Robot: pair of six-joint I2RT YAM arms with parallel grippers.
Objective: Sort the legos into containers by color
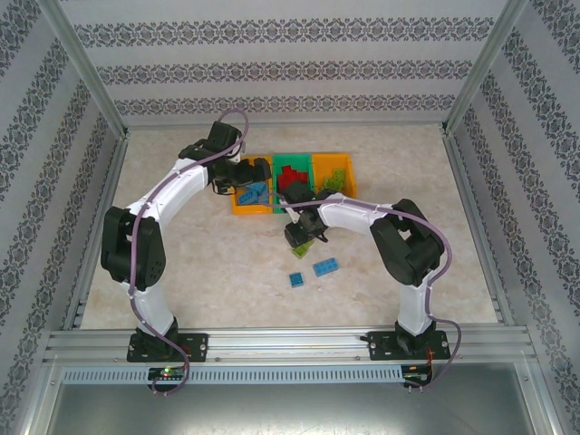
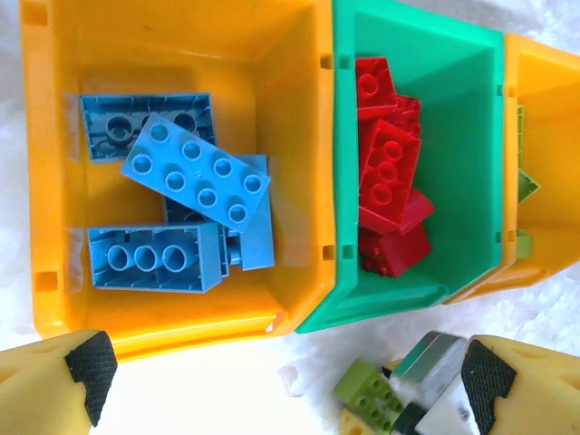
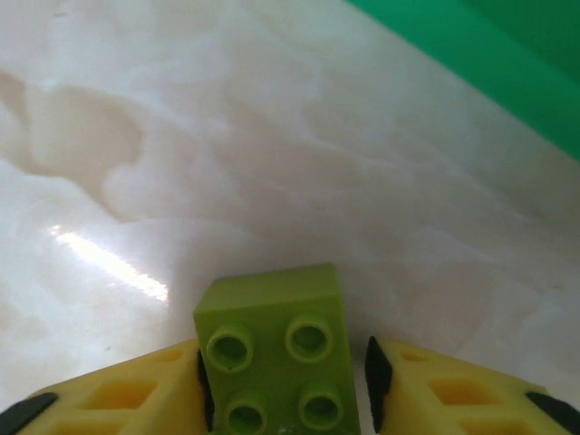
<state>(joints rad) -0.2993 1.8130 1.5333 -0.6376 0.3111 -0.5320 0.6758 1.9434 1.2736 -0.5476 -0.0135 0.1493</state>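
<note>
The left tool point(image 2: 283, 376) stands wide open and empty, with the left orange bin point(image 2: 181, 322) of blue legos point(image 2: 195, 172) just ahead of it. The right tool point(image 3: 288, 390), half open, has a lime green lego point(image 3: 272, 331) between its pads on the table point(image 3: 272, 136). One pad touches it and the other is just apart. The pick seems in hand; next it must probably close firmly, lift, and carry the lego to the right orange bin point(image 1: 333, 158).

Bin row point(image 1: 292, 160) upper centre fronted by left arm point(image 1: 172, 186), right arm point(image 1: 353, 210). Blue bricks point(image 1: 325, 266) lower centre. Table point(image 1: 471, 227) right open.

Blue legos point(image 2: 195, 172) in left orange container point(image 2: 54, 136)
</note>
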